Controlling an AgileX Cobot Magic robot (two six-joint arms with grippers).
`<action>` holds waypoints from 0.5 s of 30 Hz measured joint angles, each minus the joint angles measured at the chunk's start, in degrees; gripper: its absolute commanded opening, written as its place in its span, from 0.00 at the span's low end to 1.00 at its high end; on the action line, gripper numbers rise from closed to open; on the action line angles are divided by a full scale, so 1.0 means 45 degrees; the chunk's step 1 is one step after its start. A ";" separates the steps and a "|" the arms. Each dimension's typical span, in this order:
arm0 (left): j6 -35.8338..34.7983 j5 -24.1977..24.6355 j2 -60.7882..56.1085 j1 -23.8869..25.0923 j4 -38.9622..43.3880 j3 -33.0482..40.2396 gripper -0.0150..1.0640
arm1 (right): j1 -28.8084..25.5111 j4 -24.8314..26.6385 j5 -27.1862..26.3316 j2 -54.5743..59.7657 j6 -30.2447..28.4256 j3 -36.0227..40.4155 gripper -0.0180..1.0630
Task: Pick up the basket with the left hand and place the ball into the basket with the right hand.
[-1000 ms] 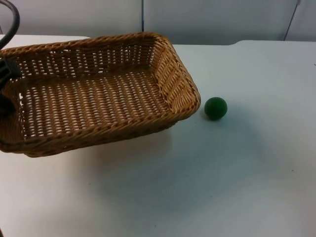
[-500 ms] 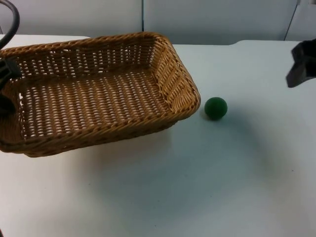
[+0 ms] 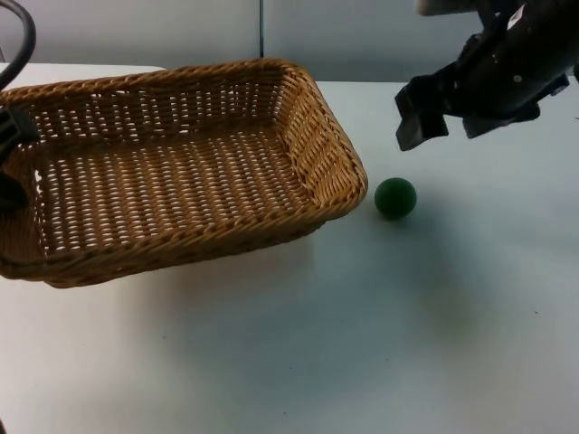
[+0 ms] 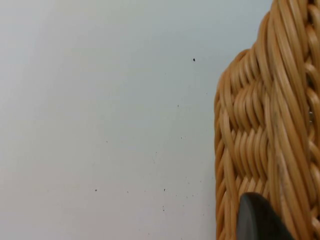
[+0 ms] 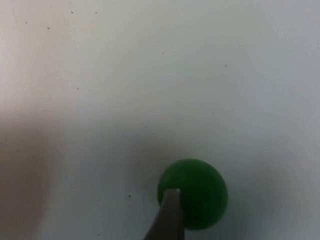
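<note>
white counter point(image 3: 380, 344) runs back to a grey partition wall point(image 3: 380, 36) at the far edge. no brand, label or writing can be read on any item.

item count: one basket, one ball, two claws.

basket point(image 3: 172, 172): rectangular, woven from tan wicker, with sloping open-weave walls and a thick braided rim. it sits tilted at the left of the counter, its left end raised, over a soft shadow. the left wrist view shows the braided rim point(image 4: 270, 130) close up, with a black fingertip against it and the speckled white counter beside it.

ball point(image 3: 395, 197): small, round, plain dark green, matte. it rests on the counter just beside the basket's right corner, apart from it. the right wrist view shows the ball point(image 5: 195, 192) on the bare counter with one fingertip in front of it.

left claw point(image 3: 9, 163): at the basket's left end, clamped on the rim, holding the basket.

right claw point(image 3: 448, 113): above the counter, far side of the ball and slightly right of it, not touching it. its two fingers stand apart, wide, holding nothing.
</note>
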 measured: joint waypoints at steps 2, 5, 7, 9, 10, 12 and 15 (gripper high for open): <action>0.0000 0.0000 0.0000 0.0000 0.0000 0.0000 0.01 | 0.0223 0.0000 -0.0145 0.0434 -0.0023 -0.0094 0.72; 0.0000 0.0000 0.0000 0.0000 0.0000 0.0000 0.01 | 0.0409 0.0000 -0.0266 0.0811 -0.0023 -0.0194 0.72; 0.0000 0.0000 0.0000 0.0000 0.0000 0.0000 0.01 | 0.0468 0.0000 -0.0470 0.1162 -0.0023 -0.0219 0.72; 0.0000 0.0000 0.0000 0.0000 0.0000 0.0000 0.01 | 0.0490 0.0000 -0.0643 0.1413 -0.0023 -0.0219 0.72; 0.0000 0.0000 0.0000 0.0000 0.0000 0.0000 0.01 | 0.0490 0.0000 -0.0643 0.1413 -0.0023 -0.0219 0.72; 0.0000 0.0000 0.0000 0.0000 0.0000 0.0000 0.01 | 0.0490 0.0000 -0.0740 0.1610 -0.0023 -0.0219 0.72; 0.0000 0.0000 0.0000 0.0000 0.0000 0.0000 0.01 | 0.0490 0.0023 -0.0828 0.1776 -0.0023 -0.0239 0.72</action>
